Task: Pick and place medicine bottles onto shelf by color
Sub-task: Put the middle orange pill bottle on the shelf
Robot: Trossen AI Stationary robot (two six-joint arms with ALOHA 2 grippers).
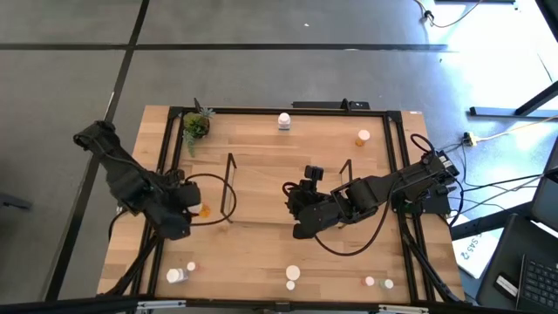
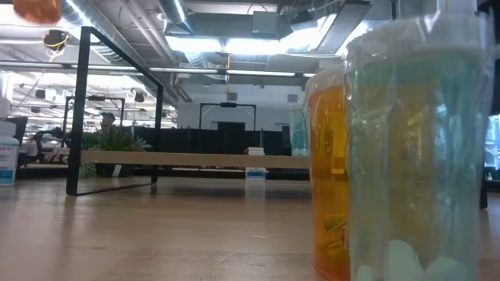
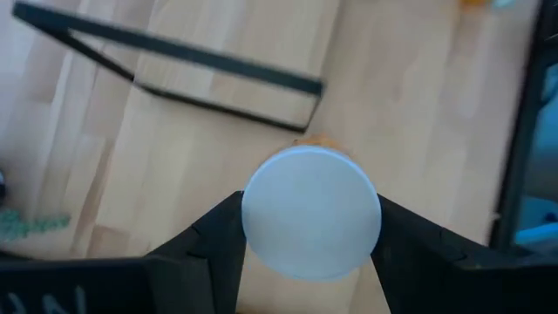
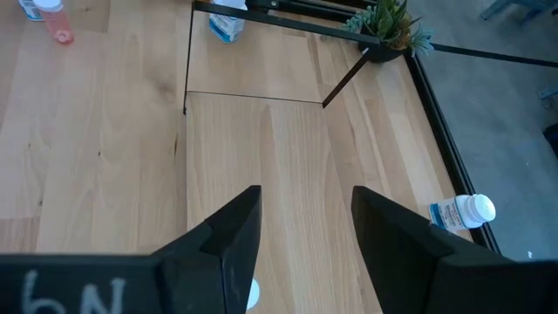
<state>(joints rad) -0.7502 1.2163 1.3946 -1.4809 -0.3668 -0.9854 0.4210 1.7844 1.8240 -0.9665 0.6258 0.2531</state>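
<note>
Orange bottle [image 3: 311,214] is held between the left gripper [image 1: 193,207] fingers, just left of the shelf [image 1: 230,187]; next it must go onto the shelf. Right gripper [image 4: 305,244] hangs open and empty over the desk [image 1: 261,244]

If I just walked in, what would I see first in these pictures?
Two dark robot arms reach over a wooden table. The left hand is shut on an orange bottle with a white cap, just left of the black wire shelf. The right hand hangs open over the shelf's wood, and a little green plant sits in the far left corner.
</note>
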